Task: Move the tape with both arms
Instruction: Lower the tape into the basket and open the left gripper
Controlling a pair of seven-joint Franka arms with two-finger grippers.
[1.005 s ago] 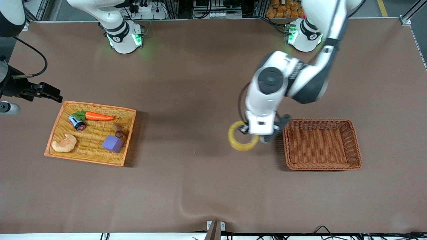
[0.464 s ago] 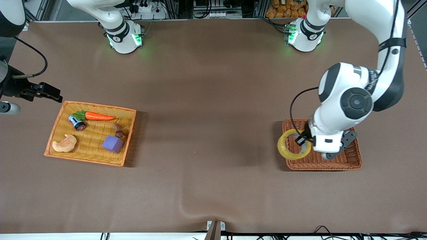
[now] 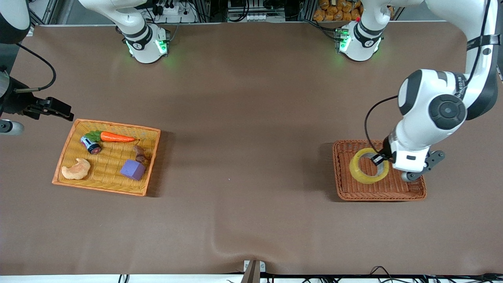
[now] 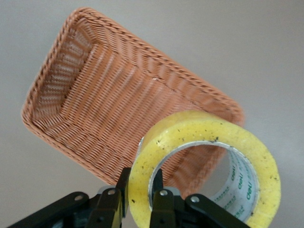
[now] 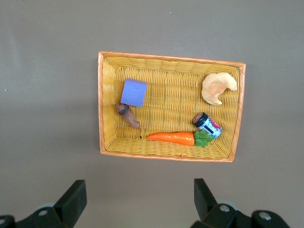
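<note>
Pinching the tape [image 3: 368, 171] wall, left tool [image 3: 380, 160] hangs over brown basket [image 3: 393, 192]

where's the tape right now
The tape hangs in the left gripper, shut on its rim, over the brown basket at the left arm's end of the table.

The wide middle of the bench [image 3: 243, 129] is bare. The brown basket [image 3: 416, 194] has nothing inside, but the tape [image 3: 363, 177] hangs over it.
</note>
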